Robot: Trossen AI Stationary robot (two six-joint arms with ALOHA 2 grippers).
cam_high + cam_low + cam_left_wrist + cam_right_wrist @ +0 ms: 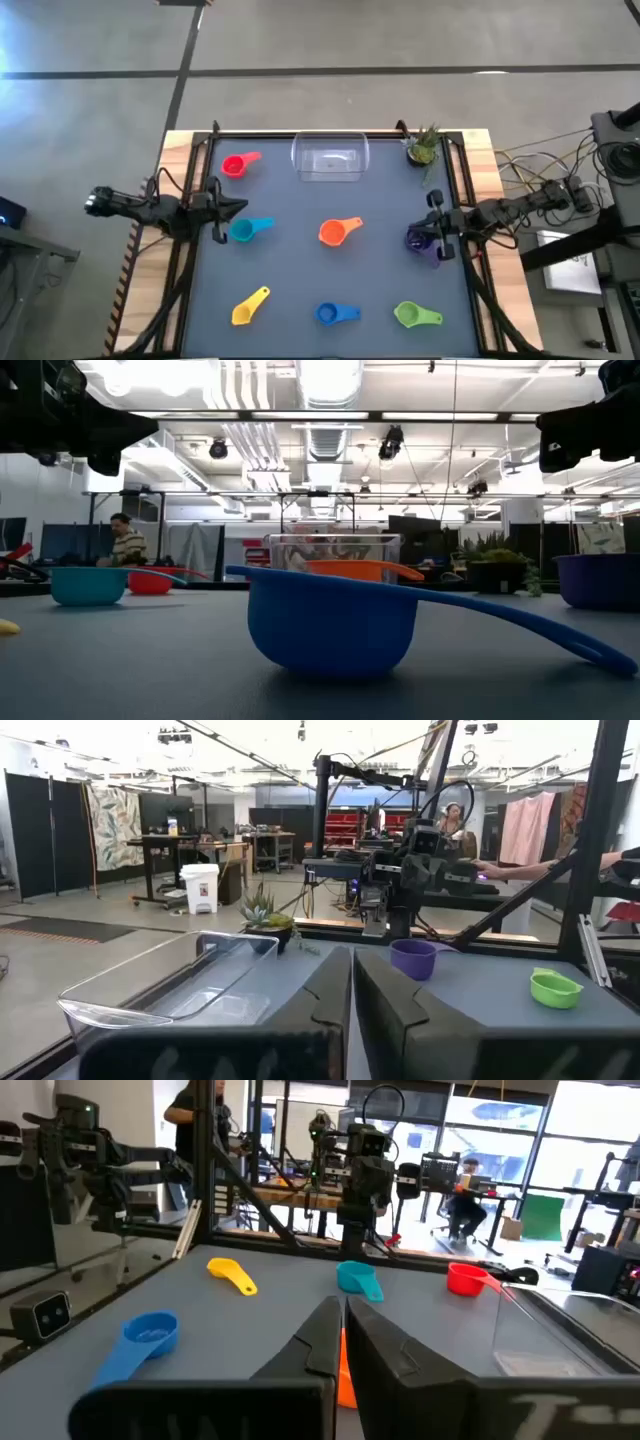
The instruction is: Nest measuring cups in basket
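From above, the dark tabletop carries the clear basket at the middle of its far edge, with a small potted plant near the far right corner. The red cup lies near the far left corner, just beside the basket; the teal cup sits by the left edge, the orange cup in the middle, and the purple cup by the right edge. Along the near edge lie the yellow cup, blue cup and green cup, from left to right. The left tool hangs at the left edge, just beside the teal cup, and the right tool at the right edge over the purple cup; both are closed and hold nothing. At tabletop height, the blue cup fills the foreground, handle to the right, with the orange cup and the basket behind it, the teal cup and red cup to the left, and the purple cup at the right. A person is in the room beyond. The left wrist camera shows that tool's fingers pressed together, the empty basket, the plant, the purple cup and the green cup. The right wrist camera shows its fingers also shut, the orange cup partly hidden behind them, with the blue, yellow, teal and red cups beyond.
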